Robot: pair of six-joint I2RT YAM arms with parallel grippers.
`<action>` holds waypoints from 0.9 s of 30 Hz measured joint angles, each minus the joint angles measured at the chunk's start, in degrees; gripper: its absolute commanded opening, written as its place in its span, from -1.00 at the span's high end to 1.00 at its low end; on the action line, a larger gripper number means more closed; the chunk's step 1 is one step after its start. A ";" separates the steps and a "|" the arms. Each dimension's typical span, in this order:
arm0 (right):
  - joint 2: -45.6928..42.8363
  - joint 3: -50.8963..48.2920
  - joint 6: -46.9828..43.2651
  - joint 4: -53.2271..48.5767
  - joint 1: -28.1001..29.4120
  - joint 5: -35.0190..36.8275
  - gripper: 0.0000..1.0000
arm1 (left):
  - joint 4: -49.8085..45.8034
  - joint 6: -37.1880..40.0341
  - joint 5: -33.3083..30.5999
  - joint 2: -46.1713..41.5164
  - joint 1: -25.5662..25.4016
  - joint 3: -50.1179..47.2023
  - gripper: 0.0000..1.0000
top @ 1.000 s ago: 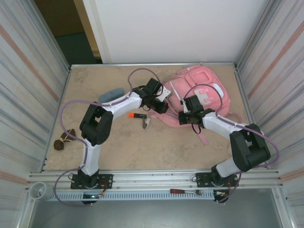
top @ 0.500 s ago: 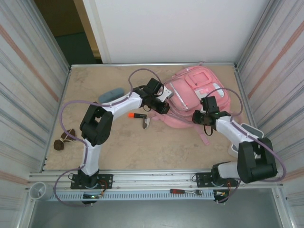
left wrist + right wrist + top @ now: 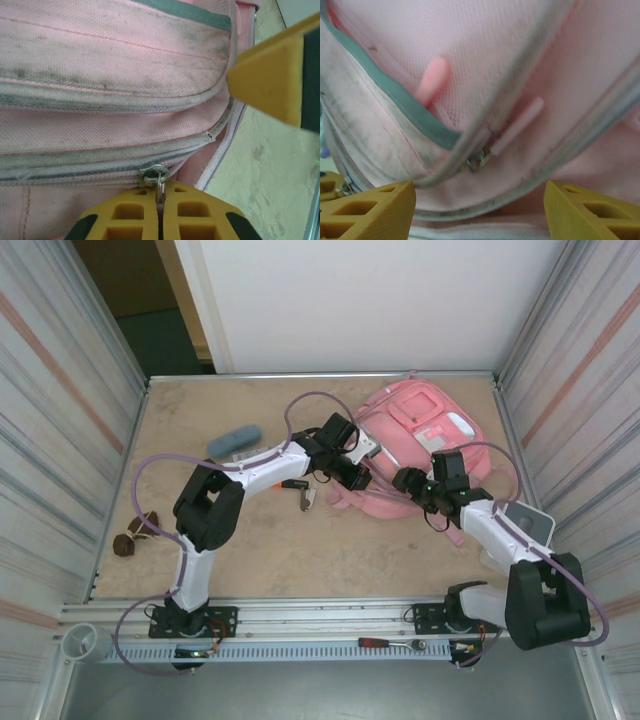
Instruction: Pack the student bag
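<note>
Release comes first: your right end effector (image 3: 480, 207) sat closed against the bag's front a second ago. It has since swung out, come back to the bag's near edge and spread wide, holding nothing. Your left end effector (image 3: 160, 220) stays clamped on a metal zipper pull (image 3: 158, 177) and has moved rightward with it. I judge that a zip is being worked open and packing proper has not begun.

The student bag (image 3: 420, 435) lies flat on the tabletop (image 3: 260, 550), directly ahead of both end effectors.

The right wrist view gives detail too small to read from overhead: a second slider (image 3: 479, 161) with a pale pink tab (image 3: 517, 127), just ahead between the open fingers. The left wrist view shows the pinch itself. From overhead you get the layout, with a blue-grey pouch (image 3: 235, 440) well apart to the left of the left end effector.
</note>
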 measured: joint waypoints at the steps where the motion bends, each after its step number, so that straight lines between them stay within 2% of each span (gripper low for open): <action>1: -0.87 -0.70 0.90 0.00 0.59 0.81 -0.42 | 0.02 0.00 0.02 0.00 0.00 0.00 1.00; 5: -1.84 -2.08 4.17 0.63 1.44 2.95 -0.39 | 0.02 0.00 0.00 0.00 -0.04 0.00 1.00; 9: 0.35 -2.21 5.44 3.52 1.29 2.54 -0.14 | 0.17 0.02 -0.26 0.00 -0.04 0.00 1.00; 16: 2.40 -3.13 6.19 7.67 -0.87 0.39 0.76 | 0.39 0.04 -0.98 0.00 -0.07 -0.07 1.00; 19: 1.20 -3.63 6.25 8.44 -2.58 0.24 1.00 | 0.35 0.46 -2.25 0.00 -0.44 -0.24 1.00; 27: -0.72 -2.32 -3.06 4.85 -8.72 -3.28 1.00 | -1.77 3.41 -11.47 0.00 -0.98 0.70 1.00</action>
